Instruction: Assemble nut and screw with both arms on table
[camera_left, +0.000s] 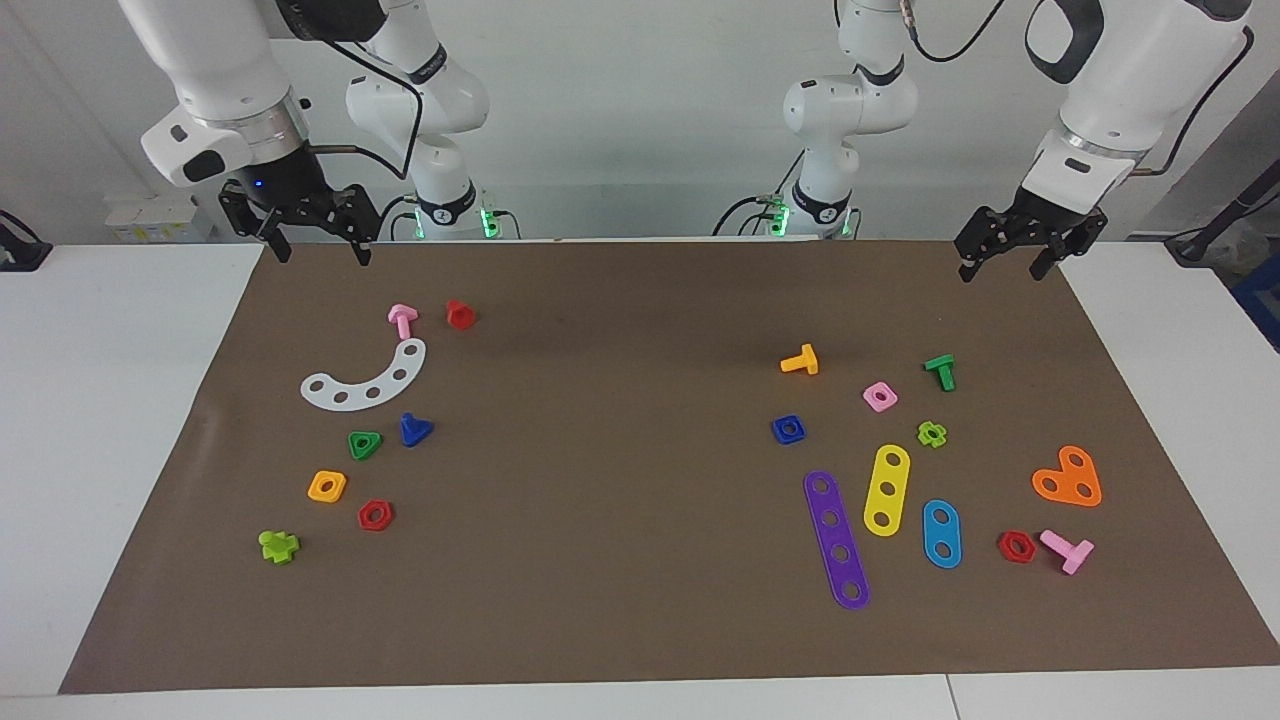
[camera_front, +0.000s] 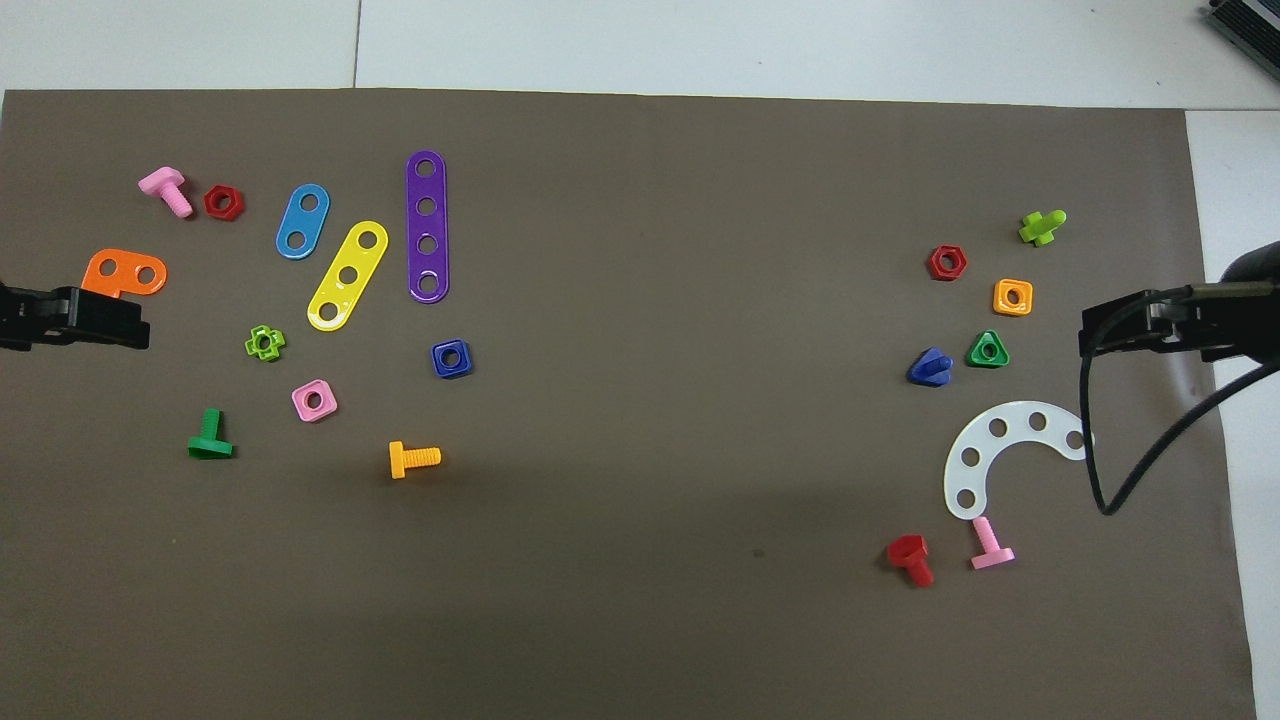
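Note:
The dark-blue square nut lies flat on the brown mat toward the left arm's end; it also shows in the overhead view. The dark-blue screw with a triangular head lies toward the right arm's end, beside a green triangular nut; it also shows in the overhead view. My left gripper hangs open and empty above the mat's edge at its own end. My right gripper hangs open and empty above the mat's edge at its own end. Both are well apart from the parts.
Around the nut lie an orange bolt, a pink square nut, purple, yellow and blue strips. Around the screw lie a white curved strip, a pink bolt, a red bolt and an orange nut.

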